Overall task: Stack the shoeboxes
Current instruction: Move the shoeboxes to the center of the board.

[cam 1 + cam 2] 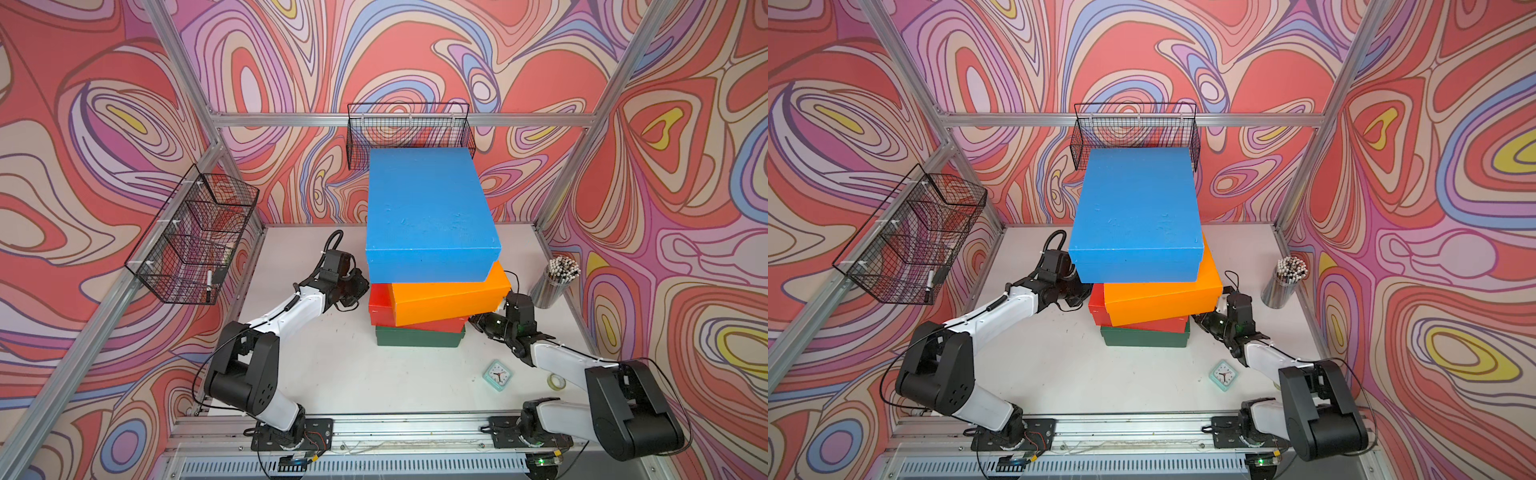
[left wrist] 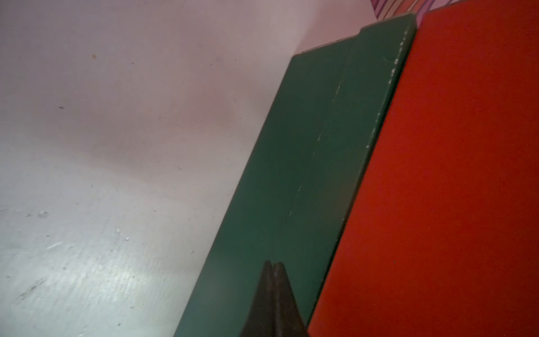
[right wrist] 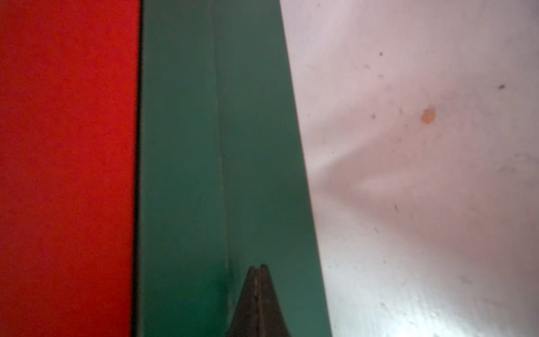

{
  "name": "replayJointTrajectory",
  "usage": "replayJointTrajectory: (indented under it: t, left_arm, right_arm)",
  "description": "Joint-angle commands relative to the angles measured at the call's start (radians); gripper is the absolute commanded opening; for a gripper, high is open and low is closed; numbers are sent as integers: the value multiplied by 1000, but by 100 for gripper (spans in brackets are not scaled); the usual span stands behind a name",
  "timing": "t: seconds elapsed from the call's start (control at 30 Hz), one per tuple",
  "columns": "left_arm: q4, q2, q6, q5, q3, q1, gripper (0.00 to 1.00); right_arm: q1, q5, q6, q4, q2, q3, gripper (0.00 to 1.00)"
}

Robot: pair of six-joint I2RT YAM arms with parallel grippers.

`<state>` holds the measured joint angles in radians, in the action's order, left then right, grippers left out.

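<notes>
The four shoeboxes stand in one stack at mid-table. The green box [image 1: 417, 337] is on the table, the red box [image 1: 380, 308] on it, the orange box [image 1: 449, 300] above, turned askew, and the blue box [image 1: 428, 208] on top, overhanging toward the back. My left gripper [image 1: 365, 287] is shut and empty at the stack's left side. In its wrist view its closed tips [image 2: 272, 264] lie along the green box [image 2: 306, 160] beside the red one [image 2: 452, 175]. My right gripper [image 1: 474, 320] is shut under the orange box's right corner, tips [image 3: 259, 267] against the green box [image 3: 218, 146].
A mint-green clock [image 1: 497, 375] and a tape roll [image 1: 556, 381] lie at the front right of the white table [image 1: 332, 374]. A metal cup of pencils [image 1: 555, 282] stands at the right edge. Wire baskets hang on the back wall [image 1: 409, 133] and left wall [image 1: 195, 237].
</notes>
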<state>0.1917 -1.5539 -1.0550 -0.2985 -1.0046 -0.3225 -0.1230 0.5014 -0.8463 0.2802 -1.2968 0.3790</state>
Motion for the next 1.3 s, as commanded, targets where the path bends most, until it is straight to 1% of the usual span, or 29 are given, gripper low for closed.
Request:
replayJointTrajectory:
  t: [0.0, 0.07, 0.17, 0.23, 0.3, 0.37, 0.53, 0.67, 0.7, 0.97, 1.13, 1.23, 1.27]
  left_arm:
    - [-15, 12, 24, 9, 6, 30, 3]
    - [-42, -7, 29, -17, 4, 54, 2]
    - [-87, -47, 23, -69, -7, 80, 1]
    - [-105, -78, 19, -83, -21, 82, 1]
    - [-137, -111, 5, -109, -28, 82, 1]
    - [-176, -145, -15, -142, -31, 82, 0]
    - [-249, -202, -56, -197, -18, 82, 0]
    - [-266, -184, -56, -194, 13, 82, 0]
    - [-258, -176, -51, -190, 20, 82, 0]
    - [-221, -100, -31, -155, 111, 82, 0]
    - [-229, -30, -36, -135, 196, 82, 0]
    - [-194, 1, -18, -113, 212, 86, 0]
    - [-183, 11, -12, -112, 210, 89, 0]
  right_arm:
    - [16, -46, 59, -73, -13, 81, 0]
    - [50, -37, 94, -119, -39, 144, 0]
    - [111, 12, 119, -131, -128, 236, 0]
    - [117, 28, 135, -142, -214, 307, 0]
    - [111, 62, 118, -133, -292, 362, 0]
    - [80, 67, 93, -124, -361, 401, 0]
    - [-65, -4, 97, -116, -453, 471, 0]
    - [-93, 5, 38, -38, -469, 451, 0]
    - [-98, 10, 28, -27, -499, 449, 0]
    - [-196, -34, -5, -16, -507, 454, 0]
    - [-205, -52, -5, -22, -490, 429, 0]
    - [-205, -61, 5, -42, -481, 420, 0]
    - [-205, -71, 13, -62, -454, 419, 0]
